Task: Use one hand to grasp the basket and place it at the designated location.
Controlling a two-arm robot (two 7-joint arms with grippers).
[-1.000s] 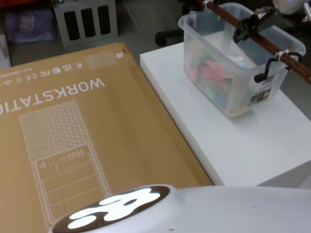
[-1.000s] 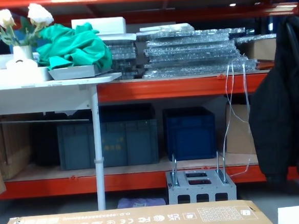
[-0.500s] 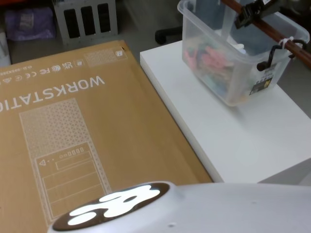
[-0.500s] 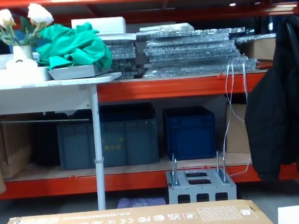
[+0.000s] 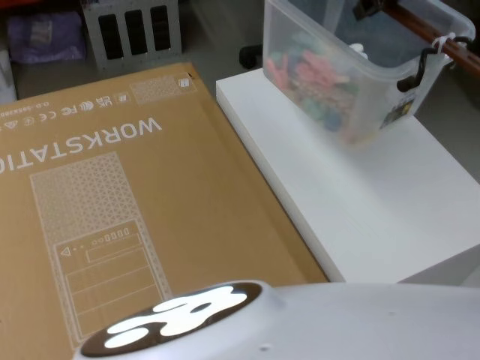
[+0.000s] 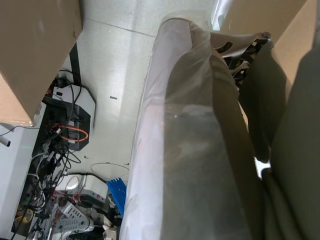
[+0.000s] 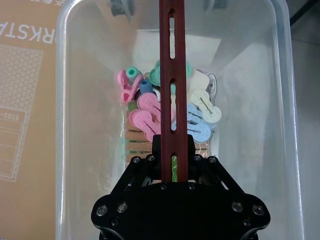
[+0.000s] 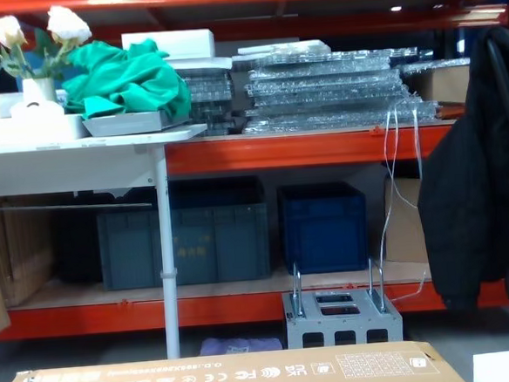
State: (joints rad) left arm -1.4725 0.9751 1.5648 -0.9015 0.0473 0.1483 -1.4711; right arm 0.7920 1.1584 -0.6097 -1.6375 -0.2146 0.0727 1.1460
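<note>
I see the right pincer clamped on the red handle bar, the basket hanging tilted directly under it at the worktop far end; I judge grasp done, carry and set-down left.

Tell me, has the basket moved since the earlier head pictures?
Yes. The basket has been lifted up off the white table, held by the right gripper.
</note>
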